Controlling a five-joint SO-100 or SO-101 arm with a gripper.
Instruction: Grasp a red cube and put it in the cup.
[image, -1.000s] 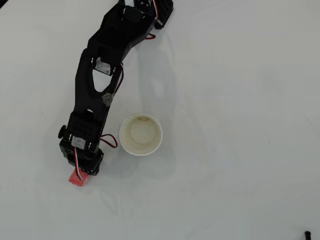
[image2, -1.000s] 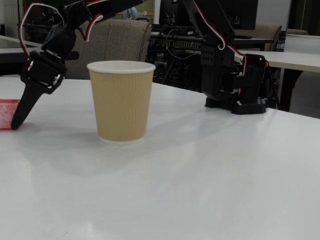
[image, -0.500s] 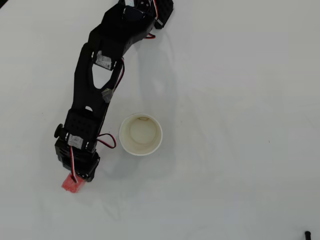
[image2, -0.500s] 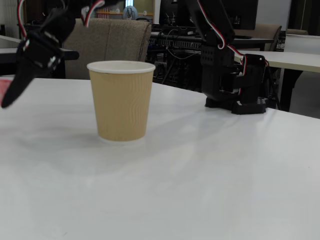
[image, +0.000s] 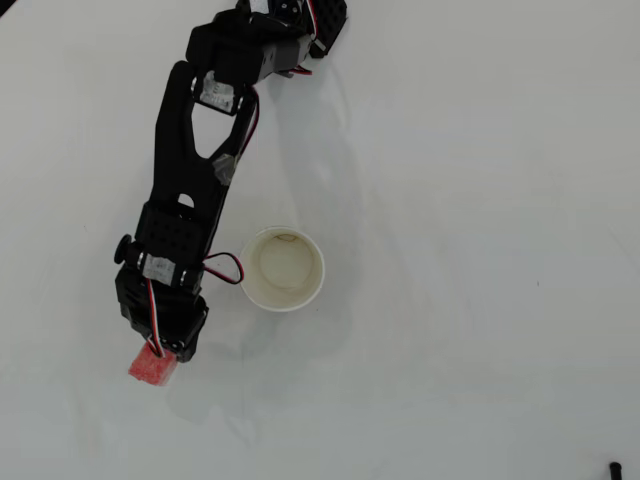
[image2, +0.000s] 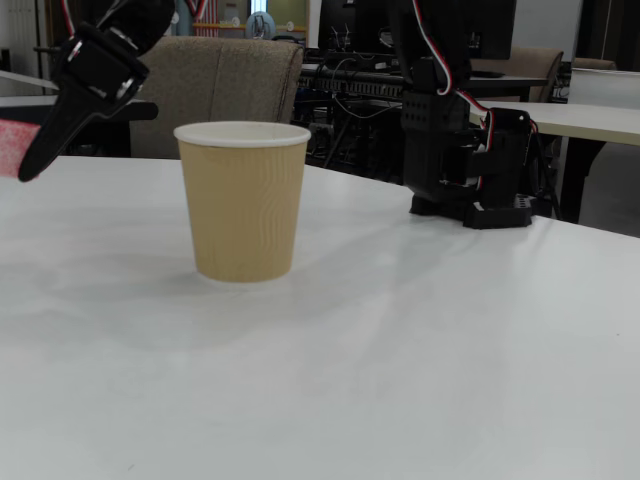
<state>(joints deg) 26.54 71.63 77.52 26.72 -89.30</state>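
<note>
The red cube (image: 151, 368) is held at the tip of my gripper (image: 155, 362), which is shut on it. In the fixed view the cube (image2: 11, 147) hangs well above the table at the far left, level with the cup's upper part, pinched by the black gripper (image2: 28, 160). The cup (image: 282, 268) stands upright on the white table, to the right of the gripper in both views; it looks tan outside with a white rim (image2: 242, 133) and its inside is empty. The gripper is apart from the cup.
The arm's black base (image2: 470, 160) stands behind and right of the cup in the fixed view, at the top of the overhead view (image: 290, 15). A small dark object (image: 614, 468) lies at the table's lower right corner. White table (image: 480, 250) stretches right.
The gripper has risen from the table with the red cube in it; a second ago the cube rested on the surface. The cup has not moved.
</note>
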